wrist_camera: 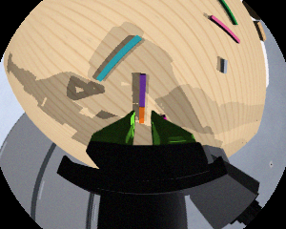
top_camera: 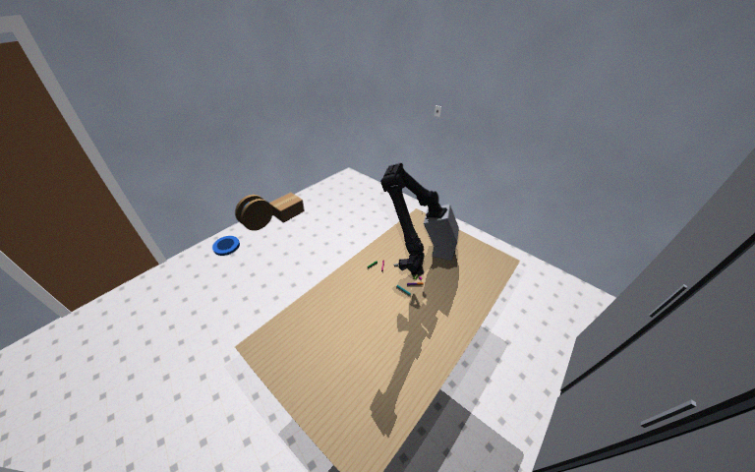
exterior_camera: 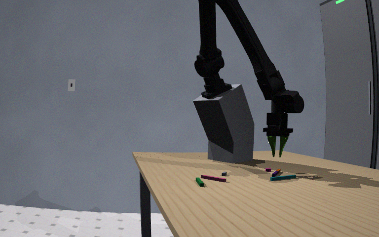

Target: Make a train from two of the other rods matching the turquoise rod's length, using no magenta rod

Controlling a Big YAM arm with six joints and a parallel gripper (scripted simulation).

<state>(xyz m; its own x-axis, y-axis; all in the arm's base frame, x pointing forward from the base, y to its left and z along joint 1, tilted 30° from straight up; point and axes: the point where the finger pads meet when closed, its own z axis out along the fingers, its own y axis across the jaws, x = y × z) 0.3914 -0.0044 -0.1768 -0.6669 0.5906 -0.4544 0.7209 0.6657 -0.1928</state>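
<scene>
The turquoise rod [exterior_camera: 282, 177] [wrist_camera: 118, 57] [top_camera: 402, 290] lies flat on the wooden table [exterior_camera: 244, 211]. Just behind it a purple rod [exterior_camera: 275, 173] [wrist_camera: 142, 87] and a short orange rod [exterior_camera: 278, 170] [wrist_camera: 142, 114] lie end to end in one line. My gripper [exterior_camera: 276, 155] [wrist_camera: 142, 114] [top_camera: 414, 270] hangs above their orange end, clear of the table, with its green fingers a little apart and nothing between them. A short magenta rod [exterior_camera: 268, 169] lies close beside the orange end.
A pink rod [exterior_camera: 213, 178] [wrist_camera: 225, 29], a green rod [exterior_camera: 199, 181] [wrist_camera: 227, 10] and a small grey-blue rod [exterior_camera: 223, 173] [wrist_camera: 223, 65] lie apart to the left, near the table's edge. The arm's grey base block [exterior_camera: 229, 126] stands behind them.
</scene>
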